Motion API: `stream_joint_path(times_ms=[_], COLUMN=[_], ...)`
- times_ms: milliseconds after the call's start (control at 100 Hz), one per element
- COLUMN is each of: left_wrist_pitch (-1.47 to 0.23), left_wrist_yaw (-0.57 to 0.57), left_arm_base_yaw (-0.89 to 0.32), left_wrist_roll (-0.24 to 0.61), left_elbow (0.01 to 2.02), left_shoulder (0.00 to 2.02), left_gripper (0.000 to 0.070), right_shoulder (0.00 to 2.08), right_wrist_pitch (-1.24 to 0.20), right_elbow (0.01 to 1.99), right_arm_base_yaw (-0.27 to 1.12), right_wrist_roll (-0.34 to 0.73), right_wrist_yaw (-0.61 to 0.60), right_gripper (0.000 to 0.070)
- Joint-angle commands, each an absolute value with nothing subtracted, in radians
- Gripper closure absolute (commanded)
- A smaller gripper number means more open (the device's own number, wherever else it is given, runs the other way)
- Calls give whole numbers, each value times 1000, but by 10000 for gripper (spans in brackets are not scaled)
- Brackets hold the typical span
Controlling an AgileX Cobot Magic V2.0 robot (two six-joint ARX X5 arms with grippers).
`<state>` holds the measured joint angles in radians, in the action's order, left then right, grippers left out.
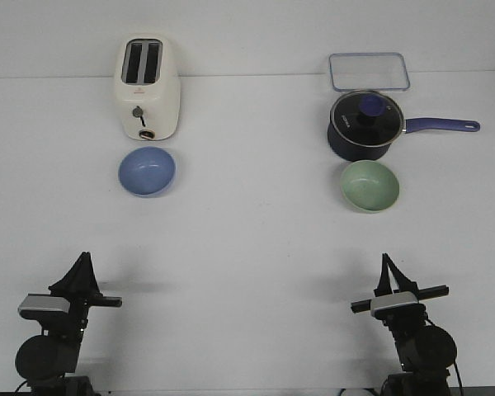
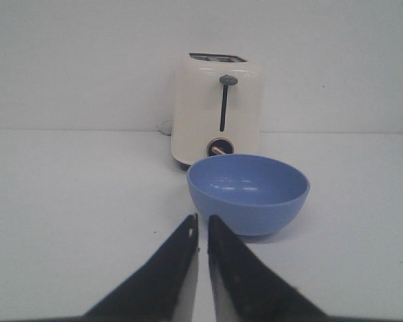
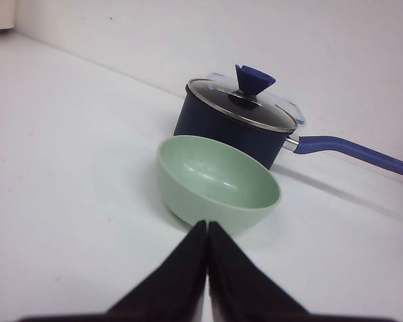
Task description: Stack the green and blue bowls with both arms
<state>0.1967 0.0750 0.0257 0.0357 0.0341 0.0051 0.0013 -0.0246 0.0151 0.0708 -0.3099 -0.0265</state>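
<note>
The blue bowl (image 1: pixel 147 171) stands upright and empty on the white table, just in front of the toaster; it also shows in the left wrist view (image 2: pixel 248 193). The green bowl (image 1: pixel 370 185) stands upright and empty in front of the saucepan; it also shows in the right wrist view (image 3: pixel 217 180). My left gripper (image 1: pixel 83 257) is near the table's front left, well short of the blue bowl, shut and empty (image 2: pixel 202 220). My right gripper (image 1: pixel 385 259) is near the front right, well short of the green bowl, shut and empty (image 3: pixel 207 225).
A cream toaster (image 1: pixel 148 88) stands behind the blue bowl. A dark navy saucepan (image 1: pixel 365 125) with a glass lid and blue handle stands behind the green bowl. A clear rectangular container lid (image 1: pixel 369 71) lies behind the pan.
</note>
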Motion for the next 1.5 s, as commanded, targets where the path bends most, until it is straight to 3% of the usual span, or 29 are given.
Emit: stream_joint_path(times_ms=[0, 770, 850, 1000, 1060, 1270, 1490], left_wrist_pitch=[210, 210, 210, 210, 210, 210, 210], left_wrist_yaw=[75, 75, 75, 75, 75, 75, 75], left_arm_base_yaw=[26, 26, 26, 26, 26, 26, 26], left_wrist_roll=[35, 35, 35, 35, 35, 35, 35], left_elbow=[14, 14, 14, 14, 14, 14, 14], left_shoulder=[3, 3, 3, 3, 3, 3, 3], left_gripper=[686, 686, 686, 686, 686, 685, 685], right_shoulder=[1, 1, 1, 1, 1, 56, 378], right_wrist_pitch=[-14, 2, 22, 23, 28, -59, -239], right_elbow=[13, 13, 13, 13, 19, 166, 421], right_arm_base_yaw=[71, 72, 72, 72, 72, 71, 65], right_wrist_roll=[-311, -297, -215, 163, 253, 341, 337], right_wrist_yaw=[-26, -35, -39, -16, 1, 60, 145], right_gripper=[700, 700, 700, 700, 700, 700, 700])
